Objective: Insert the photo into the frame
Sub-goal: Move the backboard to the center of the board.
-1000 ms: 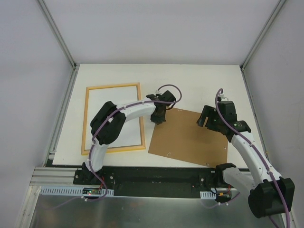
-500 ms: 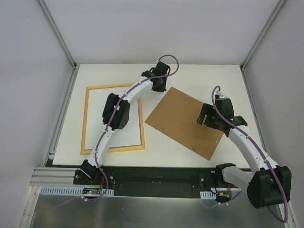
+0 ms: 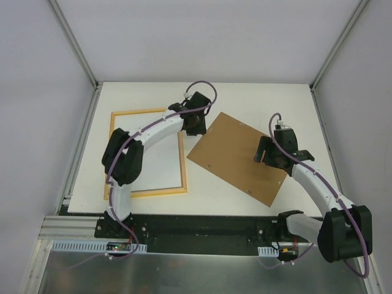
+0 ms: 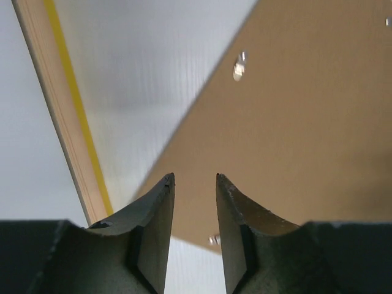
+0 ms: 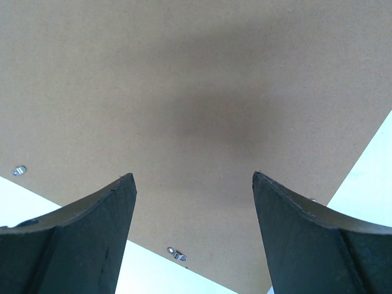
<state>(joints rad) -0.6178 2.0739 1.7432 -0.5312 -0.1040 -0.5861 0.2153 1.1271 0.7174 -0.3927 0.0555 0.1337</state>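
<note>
Two robot arms are seen from above, reaching over a cream tabletop (image 3: 257, 98). The frame (image 3: 135, 112) lies flat toward 9 o'clock, with its light wood back turned upward. The photo (image 3: 160, 165) is seen inside the frame, with its plain white reverse upward. A brown hardboard panel (image 3: 236, 156) lies flat just beside the frame, toward 3 o'clock, and is turned at an angle to it. The left pincer (image 3: 196, 125) is placed at the frame's 1 o'clock corner, beside the panel's 10 o'clock edge. In its wrist view its fingers are parted by a narrow gap and nothing is gripped. The panel is not touched by it. The right pincer (image 3: 267, 153) is held over the panel near its 3 o'clock edge. Its fingers are spread wide apart, brown board, a metal clip and a strip of white tabletop are seen between them, and nothing is gripped.
</note>
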